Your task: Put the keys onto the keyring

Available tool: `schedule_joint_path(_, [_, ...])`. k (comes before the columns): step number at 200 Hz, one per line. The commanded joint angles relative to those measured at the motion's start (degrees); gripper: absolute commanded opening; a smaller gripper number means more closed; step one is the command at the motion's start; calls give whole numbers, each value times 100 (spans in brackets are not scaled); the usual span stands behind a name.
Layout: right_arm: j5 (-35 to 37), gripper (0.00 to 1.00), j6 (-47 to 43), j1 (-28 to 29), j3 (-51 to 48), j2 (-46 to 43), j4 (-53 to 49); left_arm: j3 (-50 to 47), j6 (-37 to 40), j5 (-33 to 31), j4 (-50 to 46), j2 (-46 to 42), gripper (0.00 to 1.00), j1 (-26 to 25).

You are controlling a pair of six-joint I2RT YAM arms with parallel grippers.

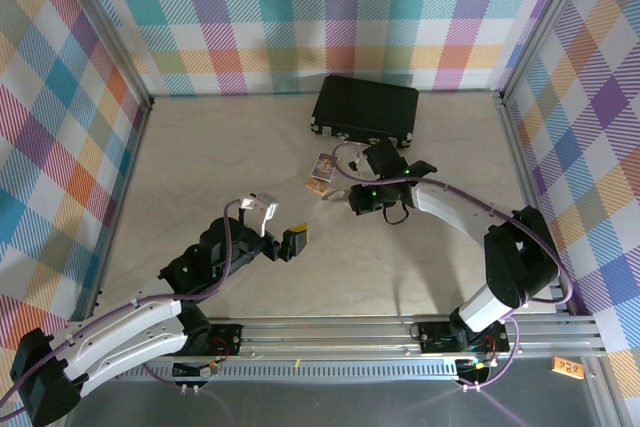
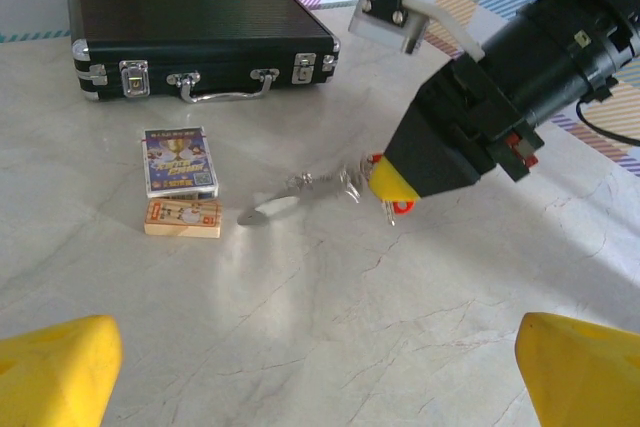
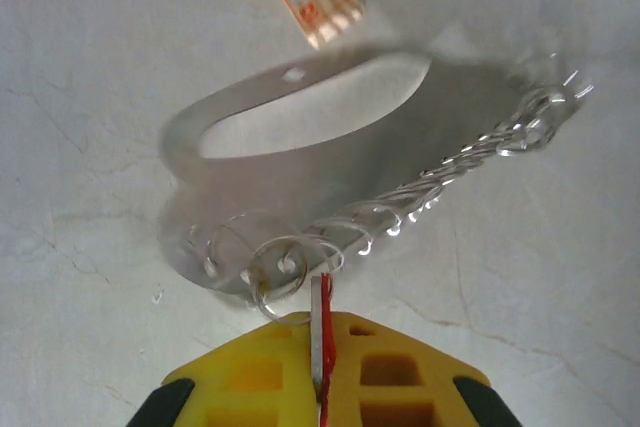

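Observation:
My right gripper [image 3: 320,332] is shut on the keys [image 3: 320,299], a thin silver key and a red tag pinched edge-on between the yellow fingers. The key's tip touches a small wire ring [image 3: 280,267] at the end of the chain [image 3: 470,152]. The keyring [image 3: 250,87], a grey oval loop, lies flat on the table just beyond. In the left wrist view the keyring [image 2: 272,207] lies left of the right gripper [image 2: 395,182], with a bit of red tag [image 2: 402,209] under its tip. My left gripper [image 2: 320,377] hovers open and holds nothing, short of the keyring [image 1: 335,191].
A black case [image 2: 200,22] lies at the back of the marble table [image 2: 330,327]. A small printed card [image 2: 178,160] and a wooden block [image 2: 182,218] sit left of the keyring. Patterned walls enclose the table on three sides.

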Motion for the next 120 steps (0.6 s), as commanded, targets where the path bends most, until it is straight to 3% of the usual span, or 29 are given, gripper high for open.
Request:
schedule_joint_path(1, [-268,0,242,-16,-181,-194,194,-56,-90,48,239,-49,100,-13])
schedule_joint_path(120, [-715,0,651,77,-1004,-211,398,-30,-111,83,274,25,100,-14])
